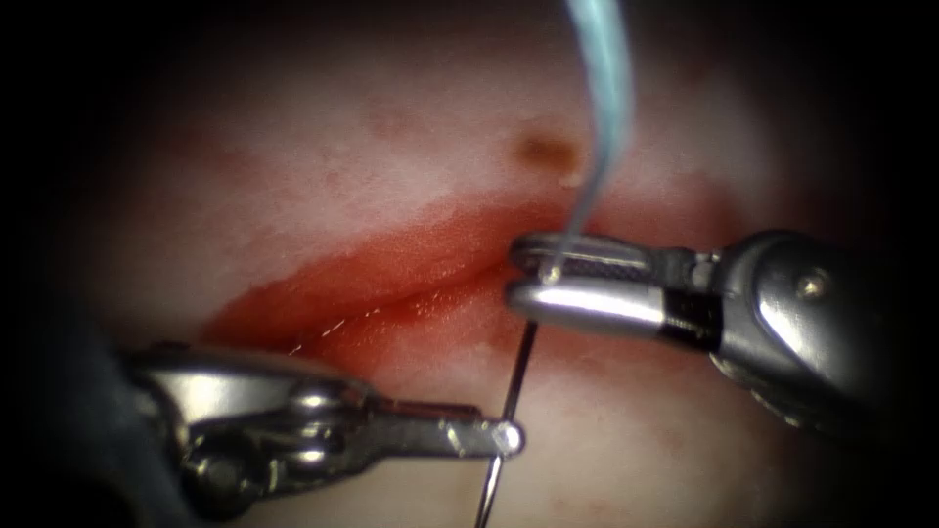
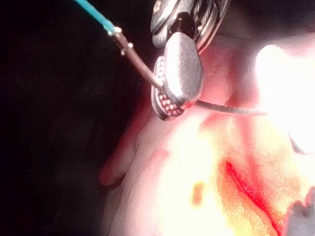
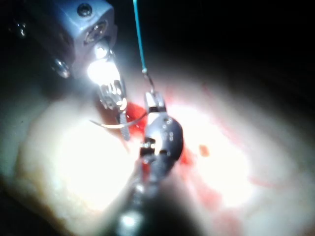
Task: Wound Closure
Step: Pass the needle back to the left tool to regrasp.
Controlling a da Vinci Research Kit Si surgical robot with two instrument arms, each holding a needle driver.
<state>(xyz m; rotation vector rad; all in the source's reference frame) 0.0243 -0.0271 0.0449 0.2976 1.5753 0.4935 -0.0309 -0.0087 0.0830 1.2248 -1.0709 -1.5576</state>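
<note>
The cut [image 1: 391, 284] runs across the tissue, wet with red fluid. My right tool [image 1: 528, 282] lies over its right end, jaws shut on the curved needle [image 1: 518, 376] close to the tail, where the blue thread [image 1: 606, 98] rises upward. From there the needle runs down and crosses the tip of my left tool [image 1: 507, 437], whose jaws are open around it farther along its curve. The needle looks free of the tissue. In the left wrist view the right tool [image 2: 170, 105] grips the needle [image 2: 226, 107] just past the thread joint. In the right wrist view the left tool [image 3: 118, 110] meets the needle [image 3: 106, 125].
A brown spot [image 1: 548, 149] marks the tissue above the cut's right end. Red fluid [image 1: 323, 293] stains both lips of the cut. The right tool's wrist [image 1: 792, 313] fills the right side, and the left tool's body [image 1: 245, 420] lies low on the left.
</note>
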